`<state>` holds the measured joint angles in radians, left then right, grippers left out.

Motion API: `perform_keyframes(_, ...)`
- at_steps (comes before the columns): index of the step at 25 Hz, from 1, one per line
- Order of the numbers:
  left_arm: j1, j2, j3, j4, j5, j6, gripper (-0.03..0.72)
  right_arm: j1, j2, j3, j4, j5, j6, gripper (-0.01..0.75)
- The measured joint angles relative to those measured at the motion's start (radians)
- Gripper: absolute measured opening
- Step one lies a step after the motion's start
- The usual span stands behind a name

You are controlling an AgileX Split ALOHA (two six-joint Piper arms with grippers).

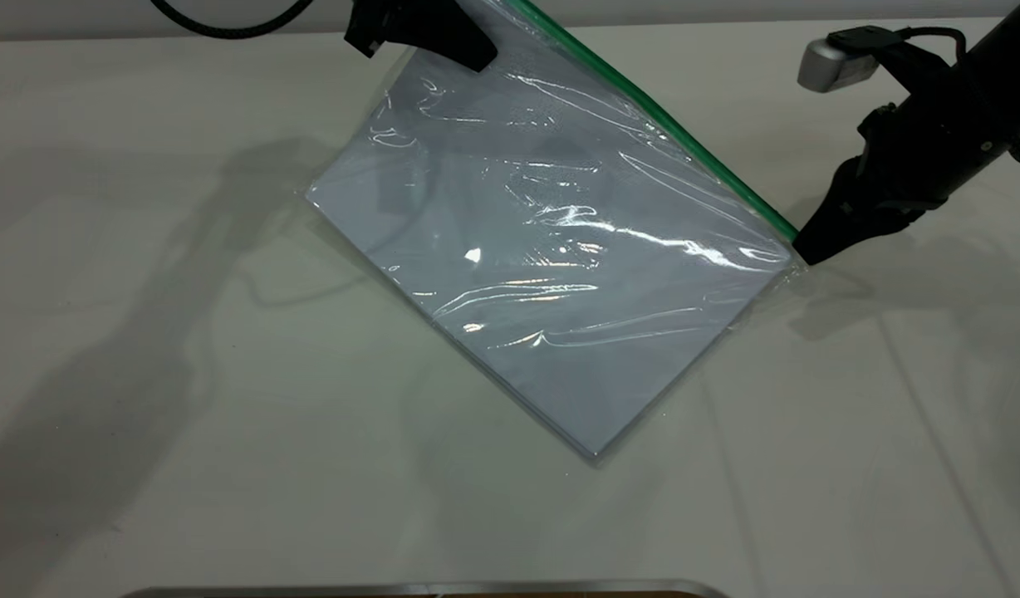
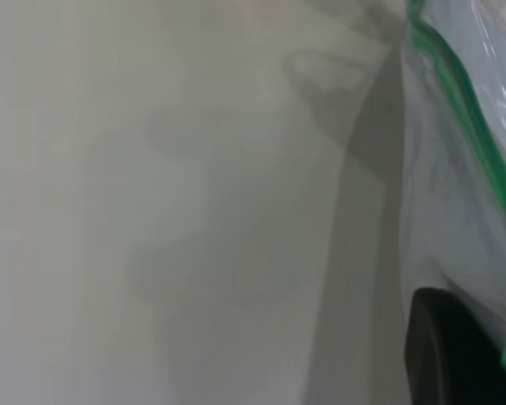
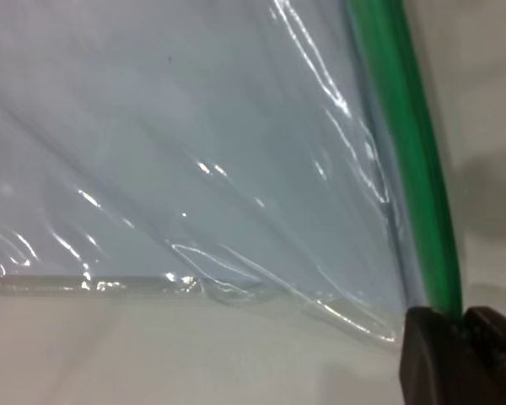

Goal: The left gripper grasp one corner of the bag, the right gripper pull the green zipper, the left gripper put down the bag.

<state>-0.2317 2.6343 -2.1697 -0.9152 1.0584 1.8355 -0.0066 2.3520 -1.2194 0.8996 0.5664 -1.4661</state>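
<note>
1. Nearest my exterior camera I see a dark, metal-edged strip [image 1: 427, 591] at the front edge of the white table [image 1: 144, 374].
2. Behind it, mid-table, the bag [image 1: 543, 249] hangs tilted: its lowest corner touches the cloth and the white paper sheets [image 1: 493, 208] show through the crinkled plastic.
3. The green zipper [image 1: 693, 141] runs along the raised long edge, sloping down from the left arm's side to the right arm's.
4. My left gripper [image 1: 431, 29], at the far edge of the table, is clamped on the corner of the bag [image 1: 497, 25] and holds that end up; its wrist view shows one dark finger [image 2: 455, 354] against the plastic beside the green strip.
5. My right gripper [image 1: 813, 245] sits at the zipper's low end, fingers pinched narrow on the green strip, as its wrist view confirms [image 3: 460, 350].
</note>
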Motion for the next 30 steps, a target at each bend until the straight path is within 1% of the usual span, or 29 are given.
perform_keyframes(2,0.0,0.0,0.0,0.0,0.002,0.0,0.053,0.0,0.0,0.0,-0.001,0.0,0.0,0.047)
perform_keyframes(5,-0.003,0.0,0.0,0.0,0.004,0.0,0.061,0.0,0.0,0.0,-0.001,0.0,0.0,0.08)
perform_keyframes(8,-0.012,0.0,0.0,0.0,0.003,0.0,0.093,0.0,0.0,0.0,-0.002,-0.005,-0.003,0.166)
perform_keyframes(11,-0.023,-0.001,0.0,-0.001,0.0,-0.003,0.18,-0.001,0.0,0.0,0.013,-0.008,-0.013,0.303)
perform_keyframes(13,-0.03,-0.001,0.0,-0.001,0.0,-0.013,0.267,-0.001,-0.001,0.0,0.025,-0.009,-0.028,0.382)
perform_keyframes(15,-0.039,-0.002,0.0,-0.007,-0.001,-0.036,0.351,-0.001,-0.004,0.0,0.045,-0.015,-0.035,0.45)
perform_keyframes(17,-0.046,-0.002,-0.001,-0.014,-0.003,-0.061,0.431,-0.001,-0.009,0.0,0.06,-0.031,-0.037,0.491)
perform_keyframes(20,-0.053,-0.002,-0.001,-0.016,-0.049,-0.109,0.51,-0.001,-0.031,0.0,0.074,-0.05,-0.038,0.513)
perform_keyframes(23,-0.055,-0.005,-0.001,-0.016,-0.138,-0.198,0.547,-0.001,-0.067,0.001,0.08,-0.055,-0.038,0.518)
perform_keyframes(25,-0.055,-0.017,-0.001,0.003,-0.176,-0.301,0.553,-0.001,-0.106,0.002,0.081,-0.055,-0.038,0.518)
perform_keyframes(27,-0.055,-0.05,0.0,0.061,-0.182,-0.42,0.555,-0.001,-0.172,0.004,0.083,-0.055,-0.038,0.518)
perform_keyframes(30,-0.055,-0.134,0.0,0.211,-0.155,-0.639,0.556,-0.001,-0.304,0.005,0.088,-0.048,-0.028,0.518)
